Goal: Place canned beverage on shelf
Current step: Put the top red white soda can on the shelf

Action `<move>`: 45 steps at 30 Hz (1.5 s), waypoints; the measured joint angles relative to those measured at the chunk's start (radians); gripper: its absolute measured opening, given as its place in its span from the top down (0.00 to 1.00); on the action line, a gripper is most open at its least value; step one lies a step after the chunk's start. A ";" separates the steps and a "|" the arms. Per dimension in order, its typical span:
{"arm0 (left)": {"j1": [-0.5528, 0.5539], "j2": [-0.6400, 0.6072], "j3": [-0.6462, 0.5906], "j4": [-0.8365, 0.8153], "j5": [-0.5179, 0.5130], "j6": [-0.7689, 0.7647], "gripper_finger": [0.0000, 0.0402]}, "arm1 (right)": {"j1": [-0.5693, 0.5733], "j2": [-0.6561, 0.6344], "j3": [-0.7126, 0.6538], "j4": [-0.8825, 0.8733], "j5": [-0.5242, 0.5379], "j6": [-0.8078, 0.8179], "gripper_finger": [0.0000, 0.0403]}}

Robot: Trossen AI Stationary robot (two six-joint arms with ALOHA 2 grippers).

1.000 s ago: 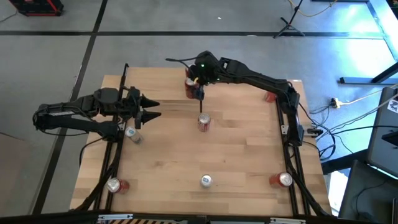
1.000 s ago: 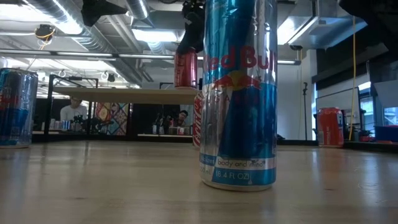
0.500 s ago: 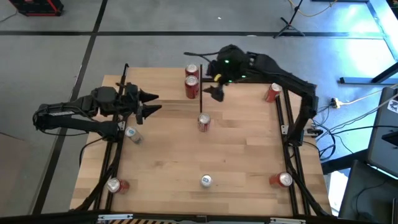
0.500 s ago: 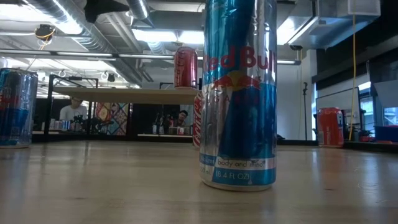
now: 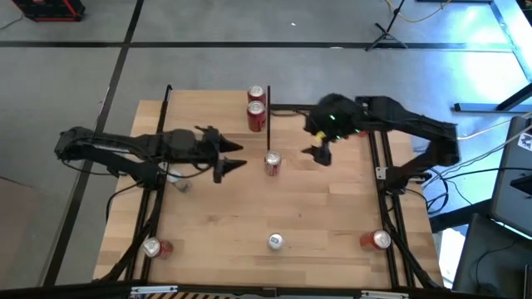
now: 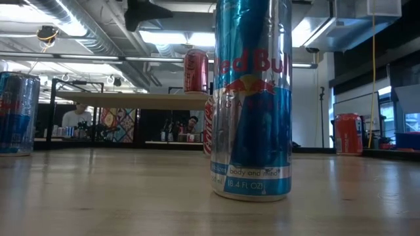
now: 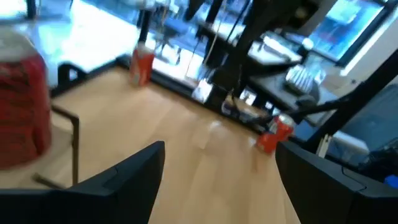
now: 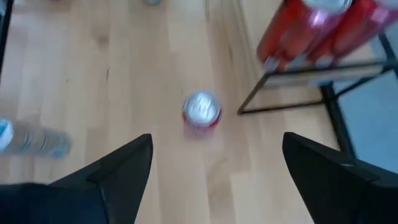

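The shelf (image 5: 212,116), a light wood board on thin black posts, stands at the table's far edge; it also shows in the low view (image 6: 131,99). Two red cans (image 5: 257,106) stand upright on its right end, and one shows in the low view (image 6: 195,71). Another red can (image 5: 272,164) stands on the table near the shelf's near right post. My right gripper (image 5: 314,154) is open and empty, to the right of that can. My left gripper (image 5: 235,158) is open and empty, to the left of it.
A silver-blue can (image 5: 177,179) stands under my left arm. Cans stand near the front edge at the left (image 5: 152,247), middle (image 5: 274,242) and right (image 5: 378,240). A tall blue can (image 6: 252,98) stands close before the low camera.
My right gripper has drawn back from the red can on the shelf, going toward the table's right and near edges; the can stays upright on the shelf. My left gripper has gone toward the table's right edge, to the can standing on the table.
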 joint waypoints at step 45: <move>0.059 0.735 0.369 -0.103 -0.241 -0.160 0.25 | 0.135 -0.418 -0.547 0.259 -0.005 0.143 0.14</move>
